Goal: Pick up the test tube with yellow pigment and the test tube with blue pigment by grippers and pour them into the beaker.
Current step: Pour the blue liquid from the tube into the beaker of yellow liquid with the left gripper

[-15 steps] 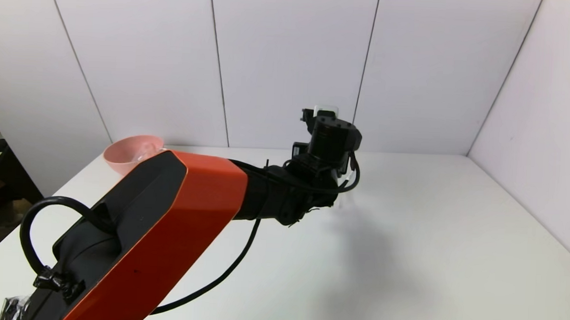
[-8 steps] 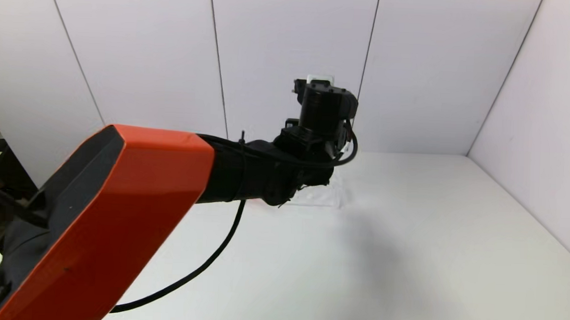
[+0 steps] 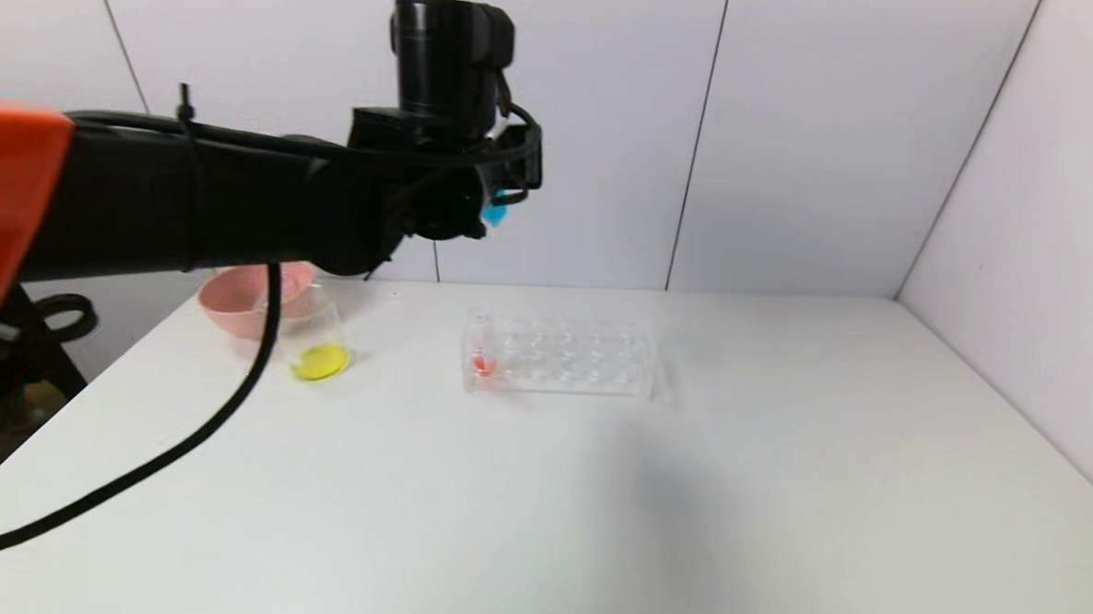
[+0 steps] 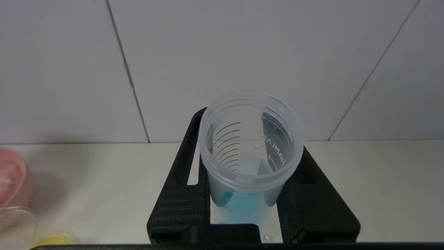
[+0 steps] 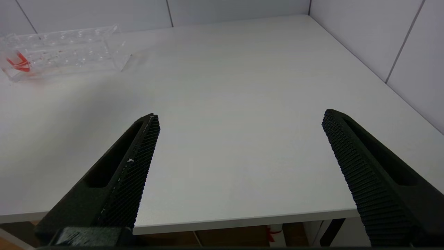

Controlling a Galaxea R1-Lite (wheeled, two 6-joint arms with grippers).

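Observation:
My left gripper [image 3: 500, 199] is raised high above the table, between the beaker and the rack. It is shut on the test tube with blue pigment [image 3: 493, 214]. In the left wrist view the gripper [image 4: 249, 146] clamps the tube's sides, with the tube's open mouth [image 4: 222, 114] facing the camera and blue liquid [image 4: 242, 211] at its bottom. The beaker [image 3: 319, 334] stands at the back left with yellow liquid in its bottom. The test tube with yellow pigment is out of view. My right gripper [image 5: 241, 116] is open and empty over the table's near edge.
A pink bowl [image 3: 247, 299] stands right behind the beaker. The clear tube rack [image 3: 563, 354] sits mid-table and holds a red-tipped tube [image 3: 482, 361] at its left end; the rack also shows in the right wrist view [image 5: 69, 52]. White walls close the back and right.
My left arm has risen and swung left with the blue tube, uncovering the rack, the beaker and the pink bowl.

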